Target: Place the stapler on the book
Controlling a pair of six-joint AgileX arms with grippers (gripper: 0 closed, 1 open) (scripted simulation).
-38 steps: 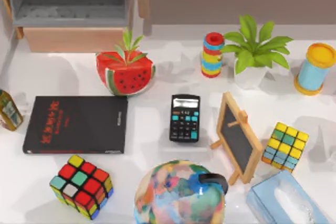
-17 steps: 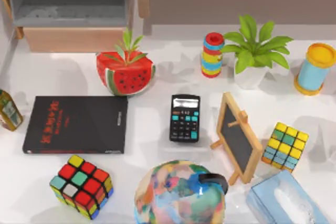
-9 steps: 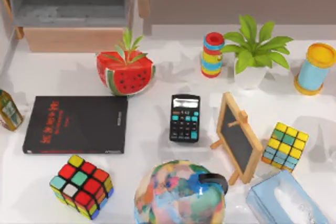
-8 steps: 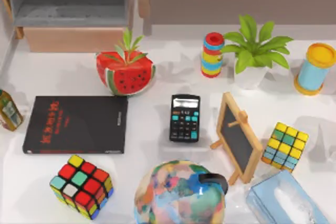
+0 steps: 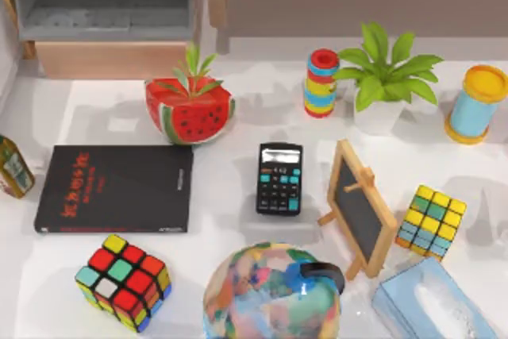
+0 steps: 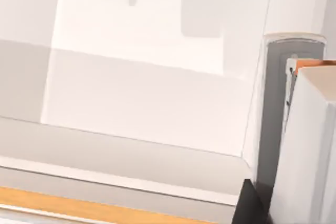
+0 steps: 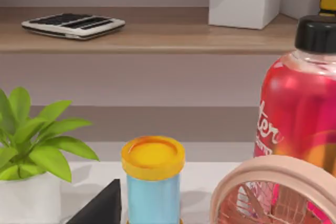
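The book [image 5: 113,188] lies flat at the left of the surface [image 5: 238,117], its cover bare, unmoved like all around it; where the stapler is I cannot tell. Farther back, only the shadow along the left edge has shifted. I judge the left arm is travelling and placing has not begun; whether either arm's jaws are apart I cannot tell.

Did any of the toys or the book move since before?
No, nothing on the table moved. The book, the calculator, both puzzle cubes and the chalkboard lie just where they were. Only the soft shadows on the table's left side shifted a little.
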